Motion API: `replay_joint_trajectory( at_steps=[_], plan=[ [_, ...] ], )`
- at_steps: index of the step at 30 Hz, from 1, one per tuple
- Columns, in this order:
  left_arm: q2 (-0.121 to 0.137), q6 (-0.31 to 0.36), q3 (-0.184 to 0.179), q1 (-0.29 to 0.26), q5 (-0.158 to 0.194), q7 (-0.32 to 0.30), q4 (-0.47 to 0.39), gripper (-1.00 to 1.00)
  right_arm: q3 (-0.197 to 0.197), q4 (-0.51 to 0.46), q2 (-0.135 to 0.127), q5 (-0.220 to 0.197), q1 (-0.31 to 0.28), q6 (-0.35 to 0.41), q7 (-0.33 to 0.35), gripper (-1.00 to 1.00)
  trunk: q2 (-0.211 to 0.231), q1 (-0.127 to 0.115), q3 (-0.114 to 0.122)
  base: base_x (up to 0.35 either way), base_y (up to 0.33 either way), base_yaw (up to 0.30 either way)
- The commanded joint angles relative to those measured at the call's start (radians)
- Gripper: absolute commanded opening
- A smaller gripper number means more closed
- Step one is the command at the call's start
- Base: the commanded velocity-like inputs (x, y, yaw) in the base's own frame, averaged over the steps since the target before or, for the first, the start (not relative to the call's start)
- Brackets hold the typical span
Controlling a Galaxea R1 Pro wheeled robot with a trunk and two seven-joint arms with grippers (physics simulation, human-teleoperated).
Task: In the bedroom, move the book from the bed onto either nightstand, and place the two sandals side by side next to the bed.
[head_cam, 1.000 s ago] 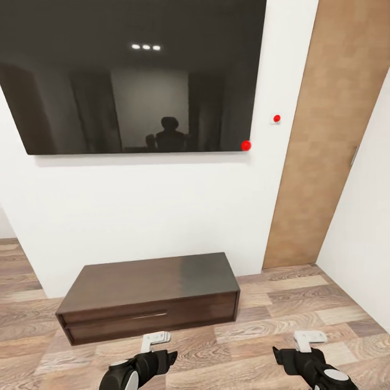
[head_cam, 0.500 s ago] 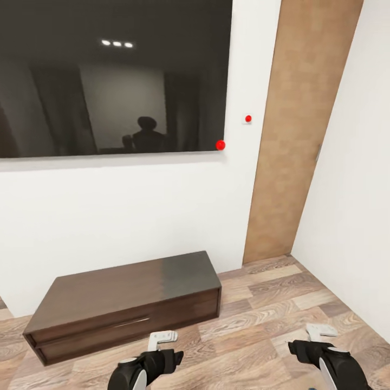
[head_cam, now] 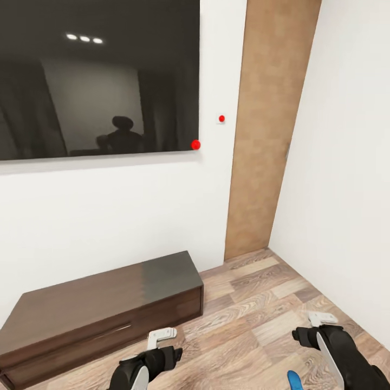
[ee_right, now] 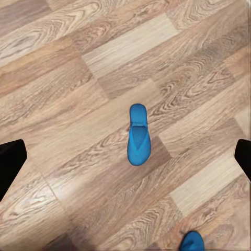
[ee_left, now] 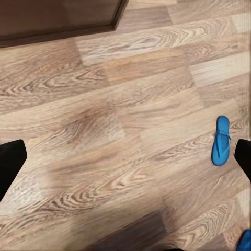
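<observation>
Head view — console [head_cam: 97, 311], door [head_cam: 268, 124]

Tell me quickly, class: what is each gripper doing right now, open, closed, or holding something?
Left gripper: open, holding nothing, above the wood floor.
Right gripper: open, holding nothing, above a blue sandal.

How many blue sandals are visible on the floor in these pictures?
2. One sandal lies whole on the wood floor below the right gripper. A second sandal is cut off at that picture's edge, so most of it is hidden.
</observation>
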Motion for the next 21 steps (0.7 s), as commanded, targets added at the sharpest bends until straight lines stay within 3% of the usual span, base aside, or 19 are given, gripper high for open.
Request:
replay_joint_trajectory(
  at_steps=[1, 3, 6, 14, 21],
  plan=[
    [0.000, 0.004, -0.002, -0.001, 0.027, 0.016, -0.003, 1.00, -0.001, 0.027, -0.006, -0.001, -0.018, 0.004, 0.001, 1.00, -0.001, 0.000, -0.001, 0.000, 0.000, -0.262],
    [0.001, 0.004, -0.003, -0.001, 0.072, 0.032, -0.004, 1.00, -0.001, 0.087, -0.021, -0.001, -0.059, 0.002, 0.001, 1.00, -0.015, 0.008, -0.007, 0.000, 0.000, -0.262],
    [0.002, 0.004, -0.002, -0.001, 0.113, 0.042, -0.001, 1.00, 0.000, 0.127, -0.032, 0.000, -0.094, 0.000, 0.010, 1.00, -0.036, 0.019, -0.017, 0.000, 0.000, -0.262],
    [0.004, 0.004, 0.001, -0.002, 0.136, 0.067, 0.005, 1.00, 0.009, 0.150, -0.040, 0.011, -0.114, -0.011, 0.133, 1.00, -0.092, 0.050, -0.042, 0.000, 0.000, -0.262],
    [0.005, 0.003, 0.001, -0.003, 0.142, 0.102, 0.008, 1.00, 0.010, 0.172, -0.036, 0.014, -0.120, -0.015, 0.166, 1.00, -0.141, 0.077, -0.064, 0.000, 0.000, -0.202]
  ],
)
